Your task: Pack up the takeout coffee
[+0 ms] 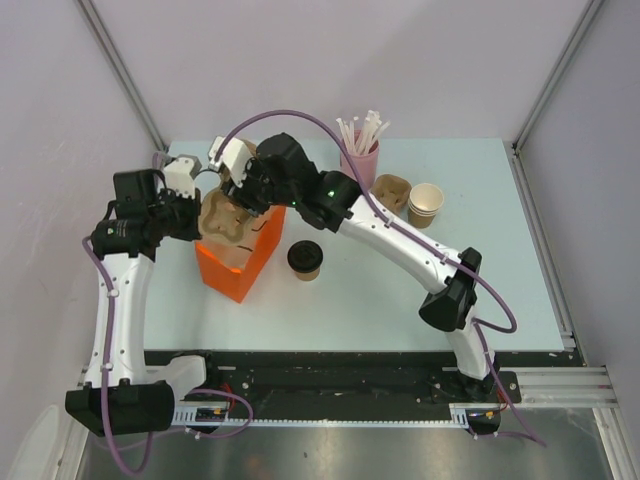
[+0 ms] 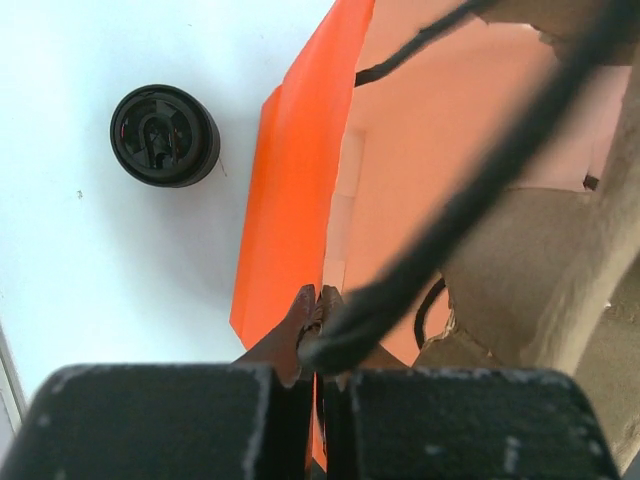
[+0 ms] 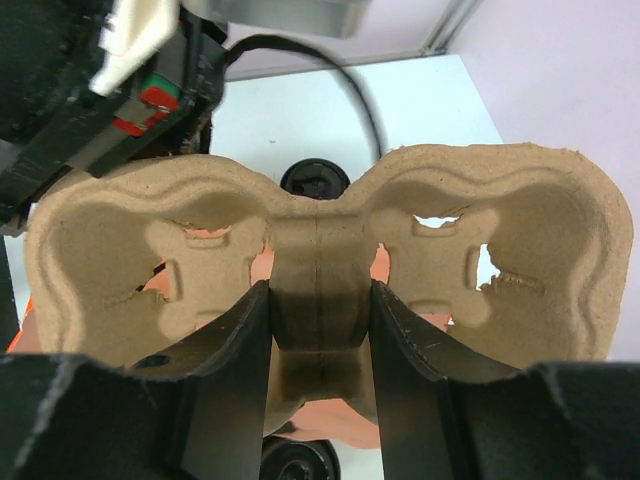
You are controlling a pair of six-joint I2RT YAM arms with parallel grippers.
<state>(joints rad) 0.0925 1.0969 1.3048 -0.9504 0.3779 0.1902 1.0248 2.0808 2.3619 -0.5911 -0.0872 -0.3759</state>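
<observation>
The takeout coffee [image 1: 305, 259], a small brown cup with a black lid, stands on the table just right of the orange paper bag [image 1: 238, 262]. Another black-lidded cup shows in the left wrist view [image 2: 164, 135], left of the bag [image 2: 300, 200]. My left gripper [image 1: 197, 218] is shut on the bag's rim [image 2: 318, 300] at its left side. My right gripper [image 1: 240, 190] is shut on the middle ridge of a brown pulp cup carrier [image 3: 500, 260] and holds it over the bag's open mouth [image 1: 225, 215].
A pink cup of straws [image 1: 360, 158] stands at the back. Right of it are a second pulp carrier [image 1: 391, 190] and stacked lidless paper cups [image 1: 426, 203]. The right arm reaches across the table's middle above the coffee.
</observation>
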